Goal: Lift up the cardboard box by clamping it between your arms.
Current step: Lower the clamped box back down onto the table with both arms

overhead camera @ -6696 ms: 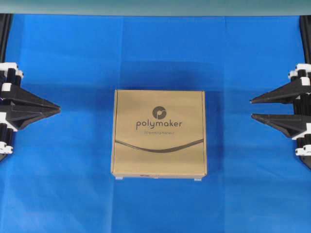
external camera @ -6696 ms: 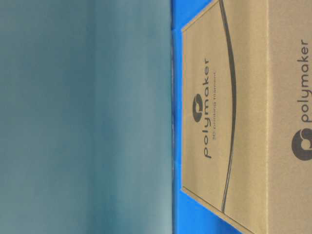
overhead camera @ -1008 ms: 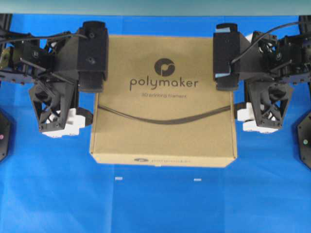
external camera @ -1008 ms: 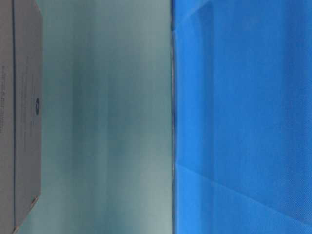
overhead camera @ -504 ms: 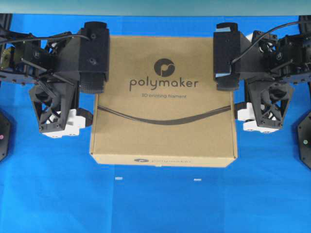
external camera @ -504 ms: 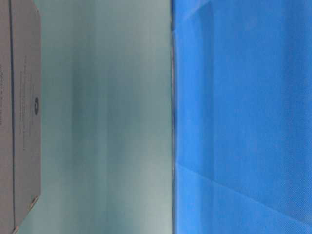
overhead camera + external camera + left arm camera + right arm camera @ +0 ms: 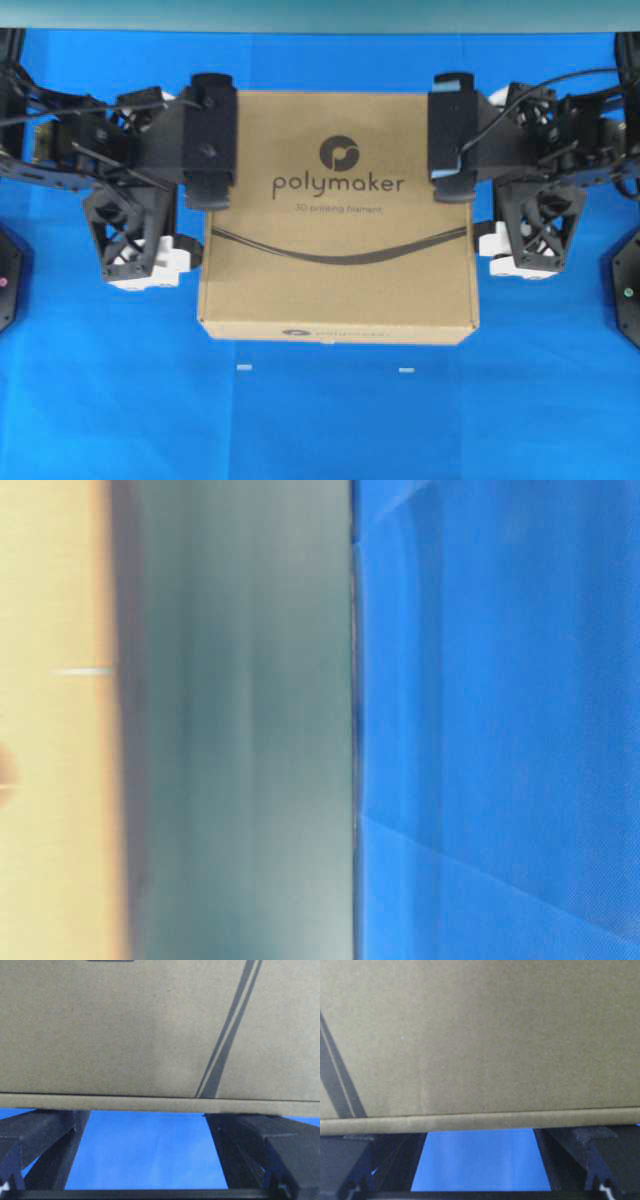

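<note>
- The left gripper had its fingers spread wide, grasping nothing; in the left wrist view both reached under the edge of the cardboard box, blue showing between them.
- The right gripper matched it: fingers released and wide apart, their tips hidden beneath the box's edge in the right wrist view.
- The box sat clamped between the two arms, the left arm pressed to its left side and the right arm to its right side, both at the far half of the box.
- Each gripper hung just outside the box's side wall, nearer the camera than the clamping blocks.
- The box lay level, logo side up, over the blue desk.
- Nearer than the box, two small white marks lay on the desk.
- In the table-level view a blurred tan surface filled the left edge; I cannot tell which face of the box it was.
</note>
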Robot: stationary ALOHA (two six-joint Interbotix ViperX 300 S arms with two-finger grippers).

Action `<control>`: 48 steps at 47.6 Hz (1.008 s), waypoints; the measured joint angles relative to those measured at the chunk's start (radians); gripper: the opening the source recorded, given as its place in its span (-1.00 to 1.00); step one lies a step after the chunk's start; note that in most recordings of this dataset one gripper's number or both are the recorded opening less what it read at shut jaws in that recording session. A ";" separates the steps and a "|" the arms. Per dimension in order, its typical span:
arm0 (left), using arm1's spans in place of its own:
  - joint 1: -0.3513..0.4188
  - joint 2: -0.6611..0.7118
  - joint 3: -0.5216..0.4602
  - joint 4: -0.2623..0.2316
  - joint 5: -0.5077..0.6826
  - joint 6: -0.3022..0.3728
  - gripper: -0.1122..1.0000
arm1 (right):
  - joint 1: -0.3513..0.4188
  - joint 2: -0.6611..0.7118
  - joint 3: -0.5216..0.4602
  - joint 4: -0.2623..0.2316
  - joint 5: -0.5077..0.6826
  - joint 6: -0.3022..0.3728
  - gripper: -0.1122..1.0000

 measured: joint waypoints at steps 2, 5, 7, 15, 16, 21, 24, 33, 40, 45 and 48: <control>0.000 0.003 0.020 0.000 -0.023 0.000 0.80 | 0.000 0.002 0.025 -0.002 -0.026 0.000 1.00; 0.002 0.006 0.052 0.000 -0.057 0.002 0.80 | -0.002 0.003 0.060 0.000 -0.067 0.000 1.00; 0.002 0.006 0.074 0.002 -0.078 0.000 0.80 | -0.002 0.008 0.080 -0.002 -0.097 0.000 1.00; 0.002 0.021 0.155 0.003 -0.156 0.002 0.80 | -0.003 0.037 0.156 -0.003 -0.212 0.000 1.00; 0.002 0.026 0.164 0.002 -0.167 0.002 0.80 | -0.002 0.041 0.167 -0.005 -0.224 0.000 1.00; 0.003 0.048 0.213 0.005 -0.229 0.002 0.80 | -0.003 0.077 0.216 -0.006 -0.299 -0.008 1.00; 0.005 0.064 0.239 0.003 -0.265 0.002 0.80 | -0.008 0.101 0.238 -0.008 -0.336 -0.021 1.00; 0.005 0.127 0.301 0.003 -0.348 0.000 0.80 | -0.012 0.166 0.275 -0.006 -0.422 -0.060 1.00; 0.006 0.178 0.327 0.003 -0.394 0.000 0.80 | -0.015 0.222 0.285 -0.006 -0.463 -0.078 1.00; 0.008 0.204 0.339 0.003 -0.417 0.000 0.80 | -0.015 0.250 0.288 -0.008 -0.477 -0.078 1.00; 0.008 0.216 0.345 0.003 -0.433 0.000 0.80 | -0.017 0.270 0.299 -0.008 -0.497 -0.078 1.00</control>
